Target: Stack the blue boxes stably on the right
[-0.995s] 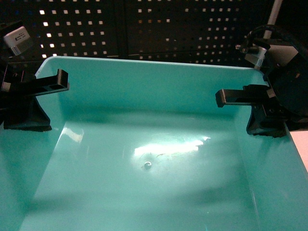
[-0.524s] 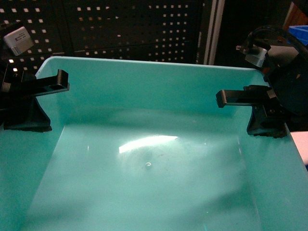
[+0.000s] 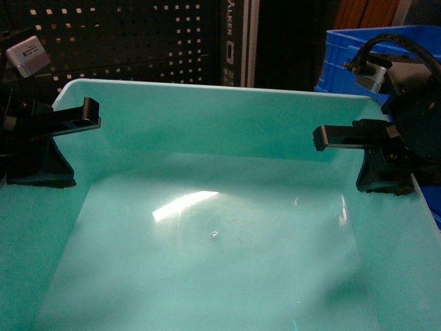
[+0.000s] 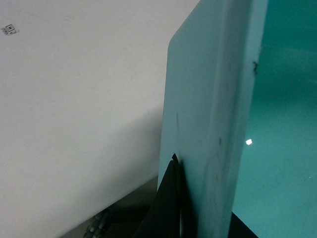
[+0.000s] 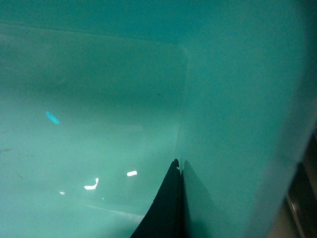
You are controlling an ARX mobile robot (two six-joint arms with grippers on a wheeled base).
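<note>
The turquoise tub (image 3: 220,227) fills nearly the whole head view, held up close to the camera with its plain inside facing it. The left gripper (image 3: 41,148) sits at 9 o'clock on the tub's left wall and the right gripper (image 3: 375,162) at 3 o'clock on the right wall. Each wrist view shows a dark finger (image 4: 171,208) pressed flat against the wall, the left one on the outer face and the right one (image 5: 168,208) on the inner face, so each gripper appears pinched over the rim.

As a judgement, the task is in its carrying stage: the tub is grasped by both arms and seems lifted, though what lies under it cannot be seen. A dark blue crate (image 3: 358,55) shows at 1 o'clock behind the far rim, beside a black perforated panel (image 3: 138,41) at 11 o'clock. No second turquoise tub is visible, so placing this one on a stack at the right is not yet done.
</note>
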